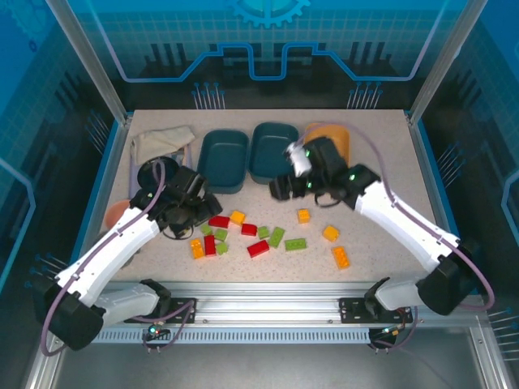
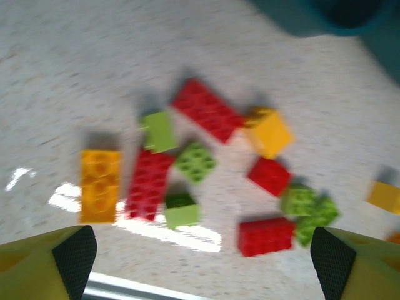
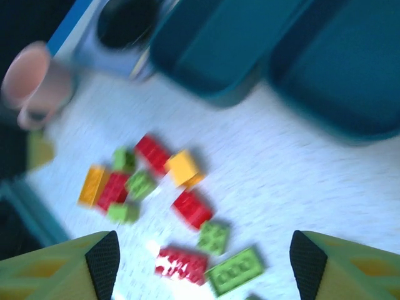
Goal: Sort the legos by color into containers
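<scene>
Left tool (image 2: 203, 259) released above legos (image 2: 206, 112) | right tool (image 3: 204, 262) released, empty | step: choosing brick | next likely: lower, clench one

We log legos (image 1: 259, 249): red, orange-yellow, light green. Our containers (image 1: 222, 160): two dark teal, plus one light orange tub (image 1: 339, 134).

L hand (image 2: 203, 259) & R hand (image 3: 206, 262) both open, empty.
</scene>
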